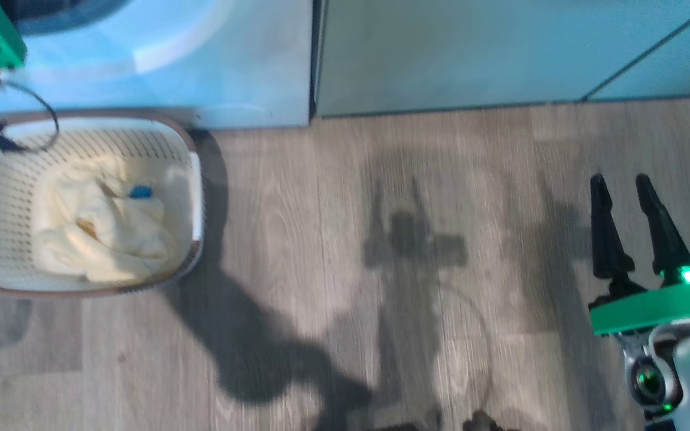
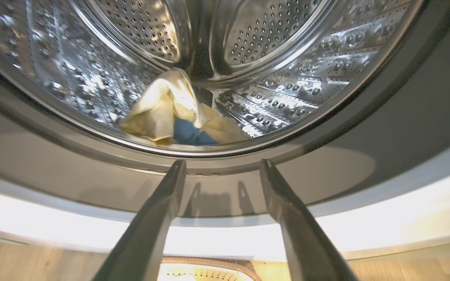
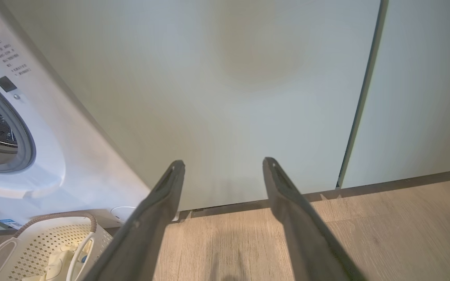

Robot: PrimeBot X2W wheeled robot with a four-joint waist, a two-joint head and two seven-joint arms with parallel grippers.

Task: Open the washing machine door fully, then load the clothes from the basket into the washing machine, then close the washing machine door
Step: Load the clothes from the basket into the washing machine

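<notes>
The clothes (image 1: 99,227) are lying in two places. A crumpled pale yellow heap with a small blue piece (image 1: 140,191) is sitting in the basket (image 1: 3,203), and another yellow garment (image 2: 158,109), folded around something blue, is resting at the near lip of the steel drum (image 2: 307,89). The basket is standing on the floor (image 1: 381,197) just in front of the washing machine (image 1: 201,78), at the left of the scene. The left hand (image 2: 223,162) is hanging at the machine's mouth and pointing into the drum, its fingers spread and gripping nothing, with the basket's rim showing directly beneath it. The right hand (image 1: 620,179) is hovering well apart on the right, facing the pale green cabinets (image 1: 471,54), and is likewise spread and empty. The left arm is therefore looking the nearer one. Its coming move is probably calling for a drop down and back onto the heap, which is showing no clear long axis.
</notes>
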